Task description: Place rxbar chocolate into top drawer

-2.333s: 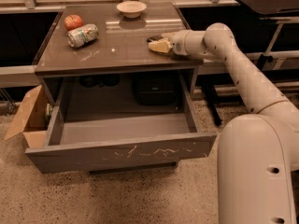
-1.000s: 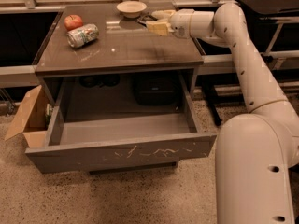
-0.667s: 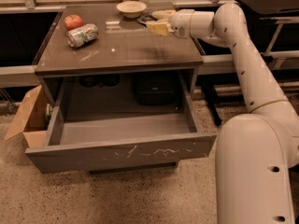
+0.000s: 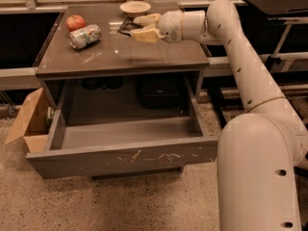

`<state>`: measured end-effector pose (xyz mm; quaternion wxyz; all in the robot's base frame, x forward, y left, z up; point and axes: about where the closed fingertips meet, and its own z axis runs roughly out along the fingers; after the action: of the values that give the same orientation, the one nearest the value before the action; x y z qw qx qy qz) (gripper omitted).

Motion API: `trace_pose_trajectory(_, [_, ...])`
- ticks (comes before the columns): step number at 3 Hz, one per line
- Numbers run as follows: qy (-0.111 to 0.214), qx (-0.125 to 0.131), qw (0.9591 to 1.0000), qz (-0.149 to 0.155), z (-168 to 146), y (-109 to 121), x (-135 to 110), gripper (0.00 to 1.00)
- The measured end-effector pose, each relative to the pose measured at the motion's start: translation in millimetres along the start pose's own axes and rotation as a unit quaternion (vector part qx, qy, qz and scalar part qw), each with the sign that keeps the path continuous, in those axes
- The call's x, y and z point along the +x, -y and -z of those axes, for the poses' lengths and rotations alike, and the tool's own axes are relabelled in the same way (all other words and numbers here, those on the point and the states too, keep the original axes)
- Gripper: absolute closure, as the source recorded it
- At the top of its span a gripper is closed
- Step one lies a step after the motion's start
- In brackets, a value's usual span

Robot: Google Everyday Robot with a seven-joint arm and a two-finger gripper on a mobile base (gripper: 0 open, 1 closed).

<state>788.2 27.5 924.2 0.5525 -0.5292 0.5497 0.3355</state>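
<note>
- The gripper [image 4: 143, 27] is seen at upper centre, its fingers closed on the rxbar chocolate [image 4: 124, 27].
- The top drawer [image 4: 120, 159] is seen pulled open, lower centre.

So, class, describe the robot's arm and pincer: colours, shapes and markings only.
The arm is smooth white, in rounded tubular segments with small dark dots; no cables show. The pincer, above the tabletop's far side, has tan fingers.

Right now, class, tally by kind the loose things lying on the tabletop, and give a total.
apple: 1
can: 1
bowl: 1
Total: 3
The gripper, shut, is above the back of the table, holding the rxbar chocolate.
</note>
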Motion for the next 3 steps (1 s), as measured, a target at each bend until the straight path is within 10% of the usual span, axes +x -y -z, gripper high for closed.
trace_pose_trajectory(1, [0.011, -0.069, 0.9975, 0.009, -16.4, -38.4, -9.1, 1.00])
trace_pose_trajectory(3, [-0.004, -0.119, 0.9928, 0.014, -27.2, -76.2, -6.2, 1.00])
